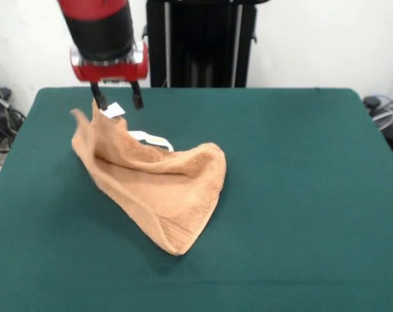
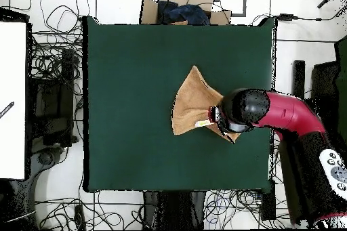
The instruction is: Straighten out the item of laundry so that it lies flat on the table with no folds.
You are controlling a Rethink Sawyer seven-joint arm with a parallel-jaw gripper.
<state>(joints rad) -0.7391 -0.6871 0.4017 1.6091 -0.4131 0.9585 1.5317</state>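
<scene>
Dark green desk (image 1: pixel 300 195) against a white wall, with the orange towel (image 1: pixel 160 192) bunched left of centre in the front view, one corner lifted, a fold running to the near tip, and a white loop (image 1: pixel 152 138) showing behind the ridge. Best to draw the raised corner up and outward, away from the near tip, keeping the cloth taut so the fold rolls out, then lower it flat. Pincer (image 1: pixel 117 99) parted, above the cloth to the right of the raised corner, apparently not clamped.
</scene>
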